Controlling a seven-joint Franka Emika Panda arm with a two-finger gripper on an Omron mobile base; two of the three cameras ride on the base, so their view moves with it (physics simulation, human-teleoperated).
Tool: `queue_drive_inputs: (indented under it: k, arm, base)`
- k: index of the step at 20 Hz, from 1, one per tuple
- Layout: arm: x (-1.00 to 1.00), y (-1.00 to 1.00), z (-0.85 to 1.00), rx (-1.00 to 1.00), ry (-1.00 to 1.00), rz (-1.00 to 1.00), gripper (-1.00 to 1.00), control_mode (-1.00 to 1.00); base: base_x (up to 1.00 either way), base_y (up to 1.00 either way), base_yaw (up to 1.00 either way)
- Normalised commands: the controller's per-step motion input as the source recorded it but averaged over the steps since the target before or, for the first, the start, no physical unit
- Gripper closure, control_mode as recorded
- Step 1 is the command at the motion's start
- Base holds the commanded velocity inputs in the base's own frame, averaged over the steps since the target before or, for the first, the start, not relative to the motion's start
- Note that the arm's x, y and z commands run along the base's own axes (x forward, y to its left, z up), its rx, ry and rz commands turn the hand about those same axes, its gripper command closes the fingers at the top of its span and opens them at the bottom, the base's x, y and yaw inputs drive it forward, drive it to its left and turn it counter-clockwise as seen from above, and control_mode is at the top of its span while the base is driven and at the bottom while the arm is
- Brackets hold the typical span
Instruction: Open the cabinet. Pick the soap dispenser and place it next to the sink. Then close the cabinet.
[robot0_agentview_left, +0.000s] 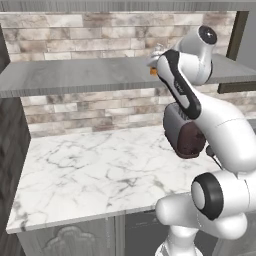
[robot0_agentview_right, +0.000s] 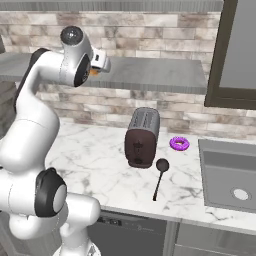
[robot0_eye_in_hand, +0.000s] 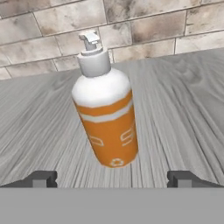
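The soap dispenser (robot0_eye_in_hand: 106, 116) stands upright on the cabinet (robot0_agentview_left: 90, 75) shelf board, near the brick wall, centred ahead of the end effector (robot0_eye_in_hand: 112, 178), whose fingers are spread wide, one to each side, touching nothing

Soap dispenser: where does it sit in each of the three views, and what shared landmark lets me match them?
Left base view: soap dispenser, an orange sliver at upper centre-right on the cabinet shelf, mostly behind the arm.
Right base view: an orange sliver at upper left, beside the wrist.
Hand view: centre, upright on the shelf, between the open pincer tips.
Shared landmark: the brick wall behind the shelf.
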Motion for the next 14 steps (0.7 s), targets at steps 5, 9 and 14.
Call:
queue_drive_inputs:
  k: [5, 9, 14]
  arm:
    - [0.24, 0.00, -0.06, 0.00, 0.00, 0.00, -1.00, -1.00]
    - [0.31, 0.00, 0.00, 0.00, 0.00, 0.00, -1.00, -1.00]
    - [0.25, 0.00, 0.00, 0.00, 0.00, 0.00, -1.00, -1.00]
  base:
    - [0.00, 0.00, 0.00]
    - [0.00, 0.00, 0.00]
    - [0.00, 0.00, 0.00]
